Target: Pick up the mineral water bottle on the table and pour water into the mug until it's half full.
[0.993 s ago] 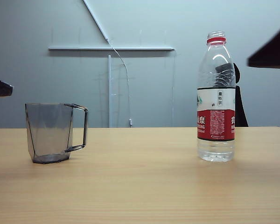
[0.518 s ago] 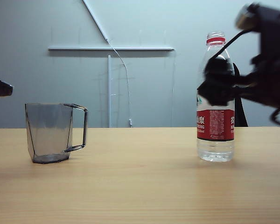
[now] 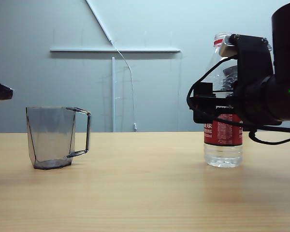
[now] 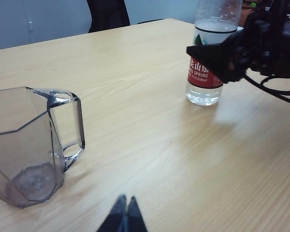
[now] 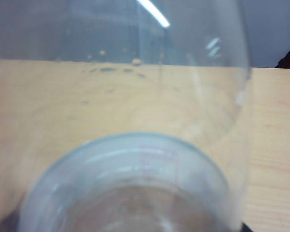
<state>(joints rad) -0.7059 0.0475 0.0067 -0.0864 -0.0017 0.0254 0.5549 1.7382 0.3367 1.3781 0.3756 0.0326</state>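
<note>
Exterior view, counts: I count one mineral water bottle (image 3: 223, 140), one mug (image 3: 52, 137) and parts of two arms on one table (image 3: 135, 193).
Exterior view, bottle: upright on the table at about 3 o'clock from the mug and well apart from it; no cap on the neck that I can see, water (image 3: 223, 155) showing clear below the red label.
Exterior view, mug: upright toward 9 o'clock, handle turned toward the bottle, nothing visible inside.
Exterior view, right gripper (image 3: 208, 104): level at the bottle's label, its black body covering the bottle's middle; from here I cannot see whether the fingers touch the plastic.
Exterior view, left arm: only a dark tip at the 9 o'clock edge, above the mug.
Left wrist view, left gripper (image 4: 123, 216): two dark fingertips pressed together with nothing between them, hanging over bare table near the mug.
Left wrist view, other things: one mug with its base resting on the wood, one bottle further off, the right gripper's black finger (image 4: 215, 54) lying across the label.
Right wrist view, bottle (image 5: 135, 121): it fills the picture, very close and blurred.
Right wrist view, jaws: spread as wide as they go; I cannot see any grip on the bottle.
</note>
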